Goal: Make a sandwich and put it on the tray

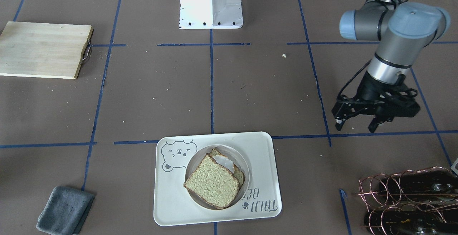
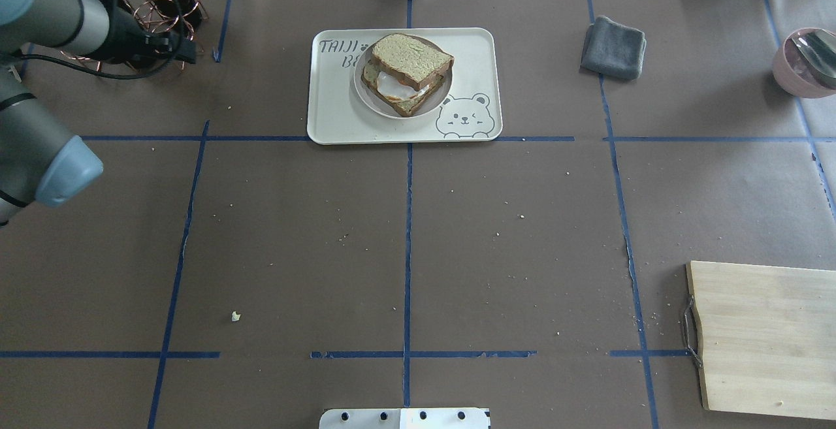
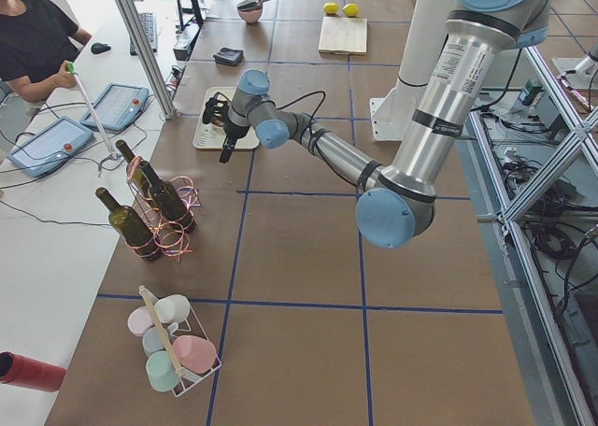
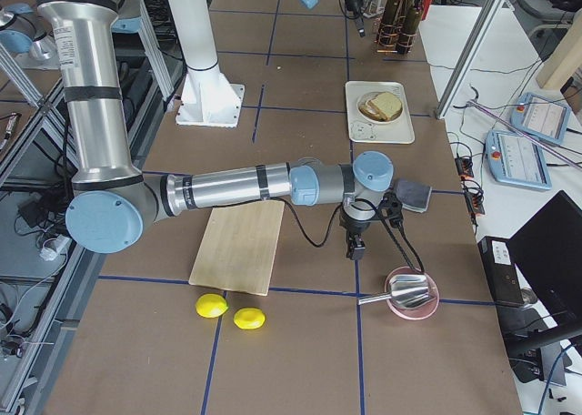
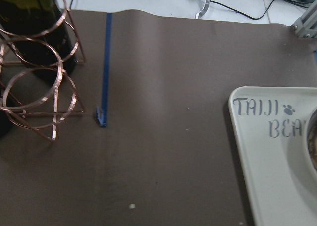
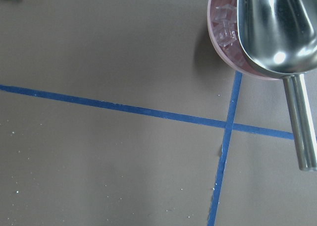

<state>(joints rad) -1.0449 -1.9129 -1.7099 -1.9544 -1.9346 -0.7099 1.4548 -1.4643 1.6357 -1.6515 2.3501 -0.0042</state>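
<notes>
1. The sandwich (image 1: 214, 185) looks assembled: two bread slices with egg between. It sits on a white plate (image 1: 246, 169) that rests on the tray (image 1: 263, 152), near its middle.
2. My left gripper (image 1: 355, 123) hangs over the tabletop (image 1: 250, 95) well apart from the tray, on its bottle rack (image 1: 408, 199) side, jaws apart and empty.
3. My right gripper (image 4: 353, 244) is far from the tray, near a pink bowl (image 4: 414, 298). Its jaws are open and empty.
4. I judge the task essentially complete, with no handling left.
</notes>
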